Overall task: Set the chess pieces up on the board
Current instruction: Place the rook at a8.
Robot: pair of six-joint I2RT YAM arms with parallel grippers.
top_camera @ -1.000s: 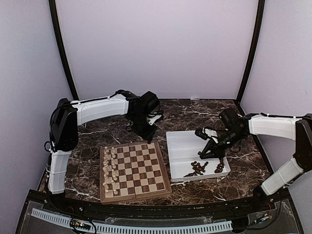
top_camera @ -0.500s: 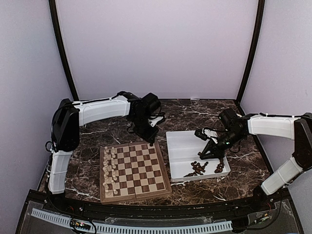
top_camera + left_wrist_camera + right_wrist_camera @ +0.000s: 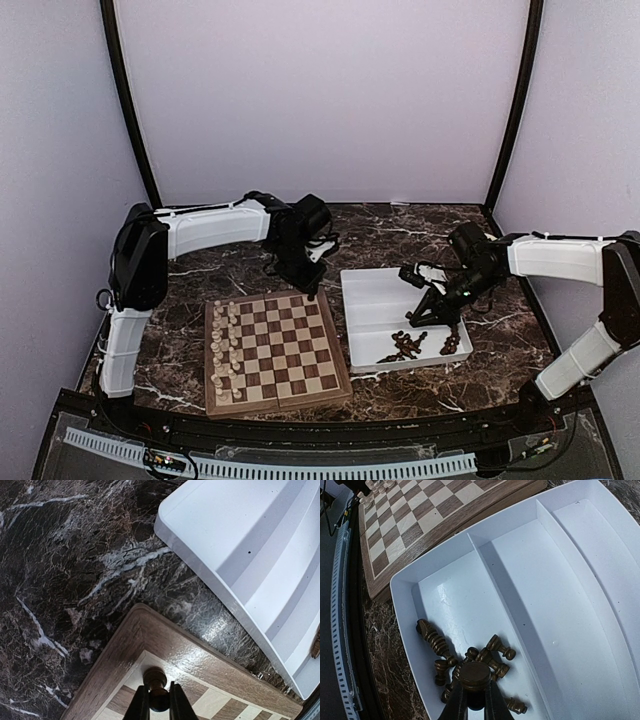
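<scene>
The board [image 3: 275, 398] lies at the near left, with cream chess pieces [image 3: 222, 345] lined up on its two left columns. My left gripper [image 3: 311, 290] is over the board's far right corner. In the left wrist view it [image 3: 159, 696] is shut on a dark piece [image 3: 155, 680], held base-down at the cream corner square of the board [image 3: 150, 635]. My right gripper [image 3: 425, 315] hangs over the white tray [image 3: 375, 290]. In the right wrist view it [image 3: 474, 692] is shut on a dark piece [image 3: 474, 675], just above a pile of dark pieces [image 3: 496, 656].
The tray [image 3: 560, 580] has long compartments; dark pieces lie in heaps at its near end [image 3: 403, 346] and near right corner [image 3: 450, 342]. The tray's corner [image 3: 250, 545] lies close to the board's corner. The tabletop is dark marble, with curved walls behind.
My left gripper has moved a little right and down to the board's far right corner with its piece. The right gripper has hardly moved.
</scene>
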